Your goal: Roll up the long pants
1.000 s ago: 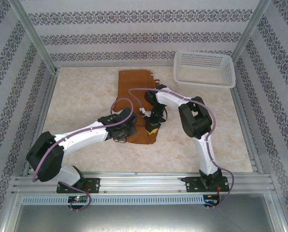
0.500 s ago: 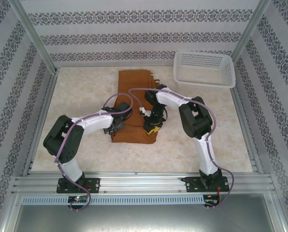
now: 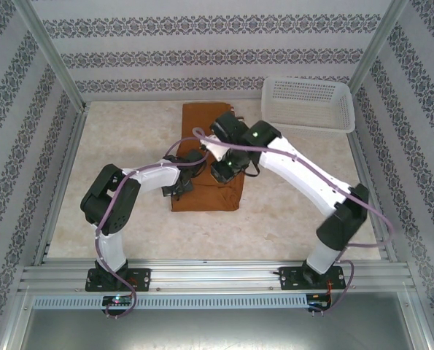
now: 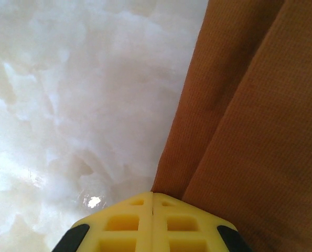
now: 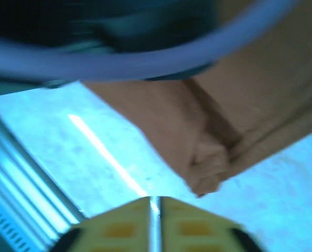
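**Left tool** (image 4: 153, 198): yellow fingers pressed flat together with nothing seen between them. The tips sit at the left edge of the long pants (image 3: 204, 122), where two fabric layers meet the pale marbled counter (image 3: 129, 138).

**The long pants**: rust-brown, lying on the counter as a narrow folded strip running lengthwise away from the arm bases. Both arms reach over the near half.

**Right tool** (image 5: 154, 202): fingers likewise closed on nothing, moving fast, high above the long pants; this wrist view is blurred.

**White mesh basket** (image 3: 308, 117): upright, to the right of the long pants' far end and apart from them.
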You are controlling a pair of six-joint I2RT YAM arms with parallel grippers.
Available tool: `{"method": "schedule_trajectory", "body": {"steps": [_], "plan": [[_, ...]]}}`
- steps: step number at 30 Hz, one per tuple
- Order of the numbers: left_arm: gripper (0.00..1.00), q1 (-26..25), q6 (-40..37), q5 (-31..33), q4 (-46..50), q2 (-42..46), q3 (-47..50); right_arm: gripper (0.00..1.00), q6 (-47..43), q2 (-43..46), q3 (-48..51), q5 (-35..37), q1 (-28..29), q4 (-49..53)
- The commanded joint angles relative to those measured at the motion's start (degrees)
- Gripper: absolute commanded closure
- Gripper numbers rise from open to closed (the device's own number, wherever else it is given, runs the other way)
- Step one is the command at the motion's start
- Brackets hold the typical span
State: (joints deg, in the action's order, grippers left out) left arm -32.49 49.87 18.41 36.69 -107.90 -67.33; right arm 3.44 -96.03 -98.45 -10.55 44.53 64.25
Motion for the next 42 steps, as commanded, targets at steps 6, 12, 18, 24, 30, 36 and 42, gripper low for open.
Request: {"method": "schedule_trajectory", "body": {"steps": [6, 12, 18, 24, 30, 36, 42], "plan": [[1.00, 0.41, -0.84, -0.20, 1.10, 0.60, -0.79, 1.00, 9.28, -3.06, 17.99, -3.44, 2.05, -14.58], [1.00, 0.84, -0.80, -0.05, 1.55, 2.95, 0.36, 1.00, 10.07, -9.17, 20.80, -5.05, 0.88, -20.33], [1.00, 0.98, -0.99, 0.14, 2.40, 4.77, 1.14, 1.00, 7.52, -15.95, 16.19, -5.78, -3.94, -20.78], [1.00, 1.33, -0.45, 1.81, 4.27, 7.74, 1.58, 1.00, 5.95, -24.87, 12.30, -10.59, -8.55, -20.22], [1.00, 1.20, 0.27, -0.10, 7.79, 18.44, -0.12, 1.00, 4.88, -29.84, 10.14, -12.50, -9.80, -19.83], [1.00, -2.79, 6.99, -9.81, 3.97, 31.33, 2.42, 1.00, 4.64, -30.41, 10.26, -13.78, -10.52, -20.68], [1.00, -6.94, 13.22, -14.87, -5.82, 27.82, 6.99, 1.00, 4.78, -30.26, 9.95, -14.65, -10.94, -20.81]]}}
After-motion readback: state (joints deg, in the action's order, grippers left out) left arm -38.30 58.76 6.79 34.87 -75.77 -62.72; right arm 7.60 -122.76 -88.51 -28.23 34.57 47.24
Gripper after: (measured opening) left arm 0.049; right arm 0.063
